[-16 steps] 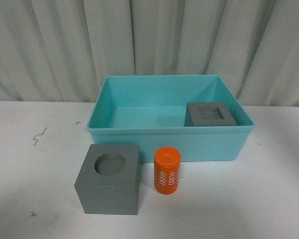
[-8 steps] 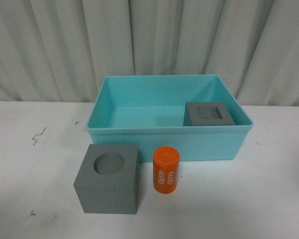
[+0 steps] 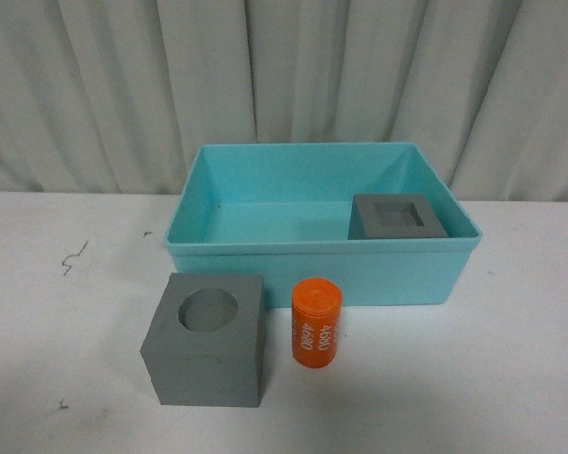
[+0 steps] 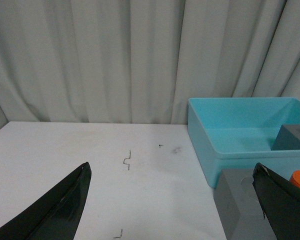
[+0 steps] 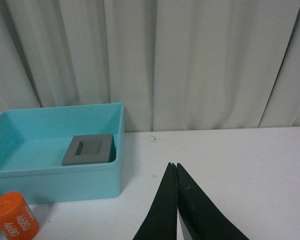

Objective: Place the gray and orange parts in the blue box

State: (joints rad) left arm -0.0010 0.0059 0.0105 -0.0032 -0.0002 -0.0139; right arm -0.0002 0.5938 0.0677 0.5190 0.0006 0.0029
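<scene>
The blue box (image 3: 312,265) stands at the middle of the table, with a gray cube with a square recess (image 3: 398,218) in its right front corner. In front of the box stand a gray cube with a round recess (image 3: 206,339) and the orange cylinder (image 3: 316,324) with white numerals. Neither arm shows in the front view. My left gripper (image 4: 172,172) is open over bare table, left of the round-recess cube (image 4: 237,205) and the box (image 4: 240,127). My right gripper (image 5: 173,165) is shut and empty, right of the box (image 5: 55,175) and the cylinder (image 5: 14,216).
A pale pleated curtain (image 3: 284,85) closes off the back of the white table (image 3: 66,312). Small dark marks (image 3: 73,257) dot the tabletop at the left.
The orange cylinder stands where it was in front of the box. The box and cubes stand almost unchanged.
</scene>
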